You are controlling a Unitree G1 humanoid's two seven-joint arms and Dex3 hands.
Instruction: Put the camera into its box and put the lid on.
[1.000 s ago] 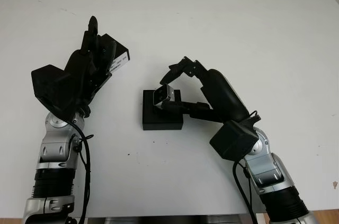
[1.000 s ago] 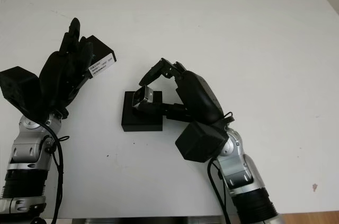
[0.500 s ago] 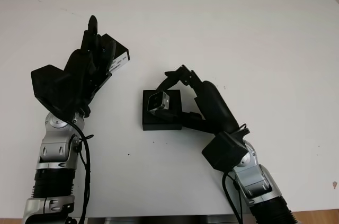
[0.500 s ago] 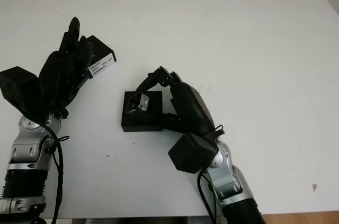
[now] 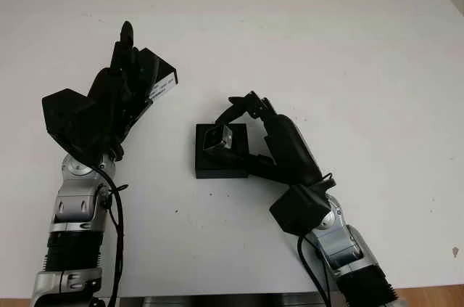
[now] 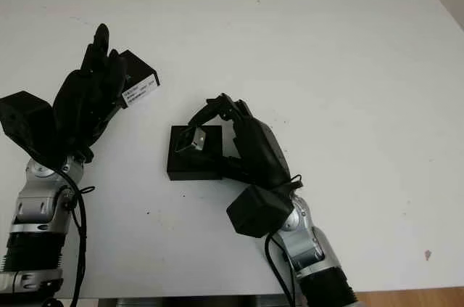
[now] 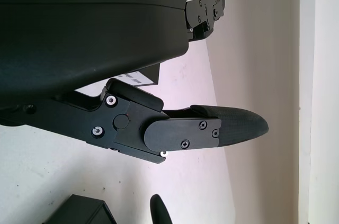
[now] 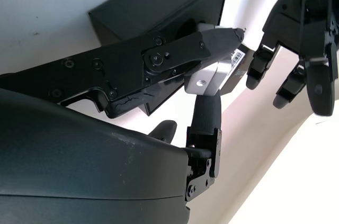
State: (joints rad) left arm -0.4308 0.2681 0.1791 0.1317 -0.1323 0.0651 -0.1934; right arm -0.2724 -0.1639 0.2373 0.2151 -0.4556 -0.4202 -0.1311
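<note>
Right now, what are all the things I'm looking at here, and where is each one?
Small silver metal camera: one, silver with a dark lens face, held over the open box near the table's middle.
Open black box: one, black, on the table beneath the camera.
Black box lid with a white label: one, black, at the table's left, lying beside the left robot hand.
White table: one, white, under everything.
Right robot hand: one, black, shut on the camera over the box.
Left robot hand: one, black, at the left, open beside the lid.
</note>
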